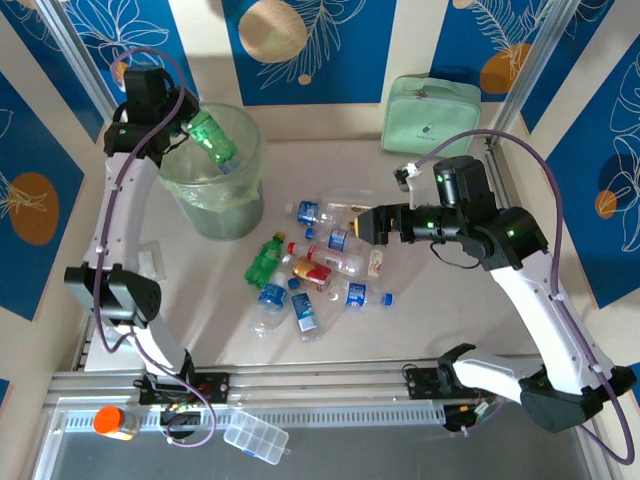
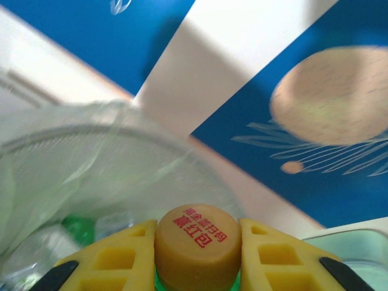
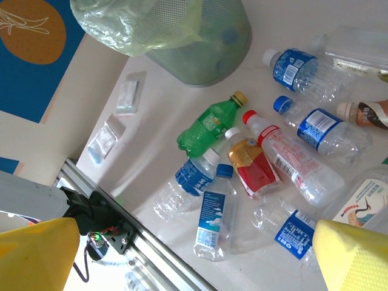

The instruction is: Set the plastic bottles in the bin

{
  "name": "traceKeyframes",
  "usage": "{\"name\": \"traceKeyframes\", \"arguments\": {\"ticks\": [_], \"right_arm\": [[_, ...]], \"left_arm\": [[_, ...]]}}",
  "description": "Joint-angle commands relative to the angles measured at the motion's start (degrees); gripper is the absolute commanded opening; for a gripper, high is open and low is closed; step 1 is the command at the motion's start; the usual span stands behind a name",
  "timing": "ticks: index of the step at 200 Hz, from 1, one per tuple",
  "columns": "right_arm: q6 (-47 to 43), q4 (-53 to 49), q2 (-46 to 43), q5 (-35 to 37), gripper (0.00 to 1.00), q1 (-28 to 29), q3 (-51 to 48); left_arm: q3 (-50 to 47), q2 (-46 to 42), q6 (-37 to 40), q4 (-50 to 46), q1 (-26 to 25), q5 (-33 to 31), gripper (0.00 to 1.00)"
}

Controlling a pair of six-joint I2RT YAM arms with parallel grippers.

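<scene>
Above one bin (image 1: 228, 212), left jaws gripping one green bottle (image 1: 212, 139), right jaws apart over about eleven bottles (image 1: 307, 311).

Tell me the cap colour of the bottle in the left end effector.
The cap is tan-orange with red lettering; the left wrist view shows it best.

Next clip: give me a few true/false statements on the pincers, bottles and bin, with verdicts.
1. The left pincer grips a green bottle over the bin. True.
2. The right pincer is shut on a bottle. False: it is open, hovering above the loose bottles.
3. A second green bottle lies on the table. True.
4. The mint-green case sits inside the bin. False: it stands on the table, apart from the bin.
</scene>
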Motion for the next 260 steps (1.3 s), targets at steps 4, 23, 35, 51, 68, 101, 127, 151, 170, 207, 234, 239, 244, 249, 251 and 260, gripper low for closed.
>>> {"name": "traceKeyframes", "arguments": {"ticks": [4,23,35,51,68,101,127,151,170,207,234,239,244,249,251,260], "right_arm": [[1.04,-2.03,-1.75,1.96,0.99,0.42,-1.64],[1.62,-2.11,-2.4,2.81,0.99,0.42,-2.81],[2.08,-2.29,-2.59,3.4,0.99,0.51,-3.17],[2.11,-2.36,-2.86,3.18,0.99,0.67,-3.28],[2.02,-2.87,-2.94,4.0,0.99,1.28,-3.24],[2.76,-3.94,-3.08,5.53,1.0,1.65,-3.53],[3.26,-4.46,-3.47,5.8,1.0,2.13,-3.71],[3.21,-4.75,-3.99,6.82,1.0,2.62,-3.64],[2.83,-4.92,-4.18,7.09,1.0,2.79,-3.19],[1.77,-5.19,-4.09,7.22,1.0,3.47,-2.57],[1.08,-5.63,-4.09,7.93,1.0,4.65,-2.14],[0.97,-5.72,-4.09,8.23,1.0,4.93,-2.13],[0.89,-5.81,-4.09,8.5,1.0,5.2,-2.15],[0.8,-5.85,-4.09,8.66,1.0,5.48,-2.21],[0.79,-5.82,-4.09,8.7,0.99,5.58,-2.26],[0.79,-5.81,-4.22,8.94,1.0,6.07,-2.39]], "left_arm": [[-2.39,2.7,-1.65,-6.48,1.11,2.44,0.0],[-5.87,3.41,-2.28,-7.12,1.11,2.2,0.0],[-7.88,3.54,-2.55,-7.29,1.11,1.64,0.0],[-8.42,4.41,-2.58,-9.13,1.05,-0.79,0.02],[-9.27,5.68,-2.5,-10.01,1.11,-2.27,0.04],[-12.18,7.32,-2.97,-8.65,1.11,1.06,0.36],[-11.92,7.05,-2.34,-8.61,1.11,0.62,0.59],[-9.18,5.96,-1.02,-10.09,1.11,-0.08,0.7],[-7.37,4.0,-0.14,-10.5,1.02,-0.35,0.72],[-7.35,-2.61,0.19,-9.97,-0.65,-1.44,0.73],[-7.7,-8.09,3.48,-10.68,-4.94,-3.85,0.73],[-7.71,-9.04,4.36,-11.06,-5.79,-4.39,0.74],[-7.67,-9.96,5.27,-11.33,-6.88,-4.75,0.74],[-7.55,-10.83,6.06,-11.93,-8.0,-5.17,0.74],[-7.48,-11.11,6.42,-12.21,-8.33,-5.35,0.74],[-7.36,-12.68,7.59,-13.41,-10.18,-5.51,0.74]]}}
